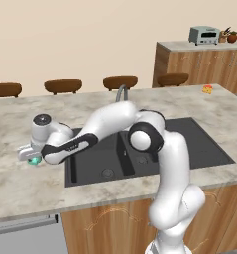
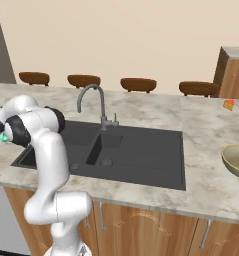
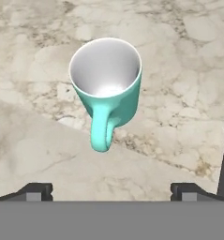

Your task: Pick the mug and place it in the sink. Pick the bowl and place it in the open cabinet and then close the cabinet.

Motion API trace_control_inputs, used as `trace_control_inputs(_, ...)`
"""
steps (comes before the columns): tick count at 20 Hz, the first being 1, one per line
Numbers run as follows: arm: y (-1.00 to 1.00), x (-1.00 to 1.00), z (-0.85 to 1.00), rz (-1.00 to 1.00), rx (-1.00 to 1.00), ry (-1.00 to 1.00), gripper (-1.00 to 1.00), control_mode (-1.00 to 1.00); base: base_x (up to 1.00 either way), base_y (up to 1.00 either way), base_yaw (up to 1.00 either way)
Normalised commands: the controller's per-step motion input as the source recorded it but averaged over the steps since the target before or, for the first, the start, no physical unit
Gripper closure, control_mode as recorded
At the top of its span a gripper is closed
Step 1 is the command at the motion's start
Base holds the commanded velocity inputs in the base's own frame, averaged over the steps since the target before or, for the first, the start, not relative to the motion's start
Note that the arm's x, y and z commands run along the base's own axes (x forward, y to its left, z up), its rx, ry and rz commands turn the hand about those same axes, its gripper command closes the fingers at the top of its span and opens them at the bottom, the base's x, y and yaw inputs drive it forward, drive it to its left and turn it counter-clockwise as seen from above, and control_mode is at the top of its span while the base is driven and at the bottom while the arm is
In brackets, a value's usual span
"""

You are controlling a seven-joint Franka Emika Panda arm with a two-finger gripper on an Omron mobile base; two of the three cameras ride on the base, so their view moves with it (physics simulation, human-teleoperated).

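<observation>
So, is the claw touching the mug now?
Apart. In the hand view the mug stands on the counter with bare stone between it and the two fingertips of the open claw.

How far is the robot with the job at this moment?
Nothing looks done yet. In hand: the open gripper hovers above the mug, which stands upright on the counter left of the sink, not gripped. Left: grasp it and put it in the sink, then take the bowl, waiting right of the sink, to the cabinet.
</observation>
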Motion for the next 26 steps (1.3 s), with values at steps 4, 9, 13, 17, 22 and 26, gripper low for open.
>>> trace_control_inputs(4,0.24,0.31,-0.24,0.0,0.0,0.0,-1.0,-1.0,0.0,0.0,0.0)
trace_control_inputs(9,0.27,0.32,-0.23,0.0,0.0,0.0,-1.0,-1.0,0.0,0.0,0.0)
trace_control_inputs(13,0.28,0.31,-0.2,0.0,0.0,0.0,-1.0,-1.0,0.0,0.0,0.0)
trace_control_inputs(17,0.3,0.32,-0.21,0.0,0.0,0.0,-1.0,-1.0,0.0,0.0,0.0)
trace_control_inputs(22,0.07,0.03,-0.17,-0.01,0.01,0.0,1.0,-1.0,0.0,0.0,0.0)
trace_control_inputs(26,-0.06,-0.06,-0.16,-0.06,0.03,0.0,1.0,-1.0,0.0,0.0,0.0)
